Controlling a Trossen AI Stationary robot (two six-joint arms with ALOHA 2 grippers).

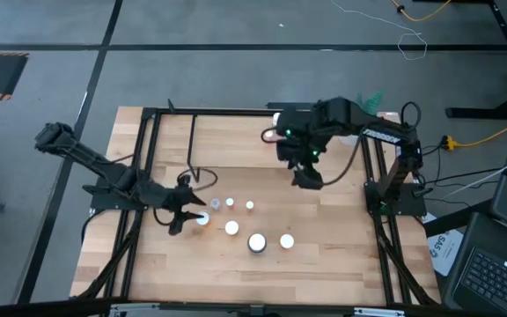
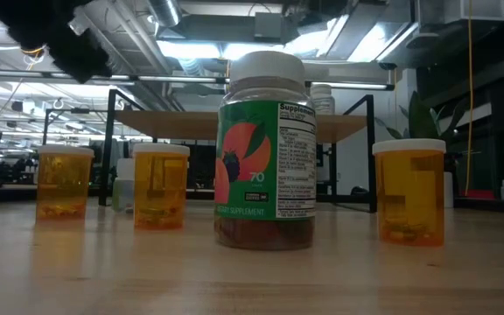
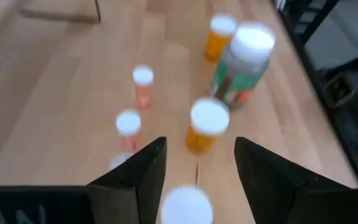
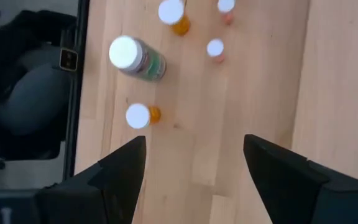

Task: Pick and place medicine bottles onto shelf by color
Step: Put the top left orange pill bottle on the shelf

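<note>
Bottles stand clustered on the worktop (image 1: 324,264) in the high view, the left gripper (image 1: 187,214) well above their left end. Left wrist view: open fingers (image 3: 138,177) frame a white-capped bottle (image 3: 186,205) — apparently lined up to grasp. Right wrist view: right gripper (image 4: 191,165) spread wide, empty, bottles well ahead.

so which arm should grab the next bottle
Left. Its open hand hovers well above the bottles with one white cap ahead of its fingers, while the right hand hangs open away from them.
</note>
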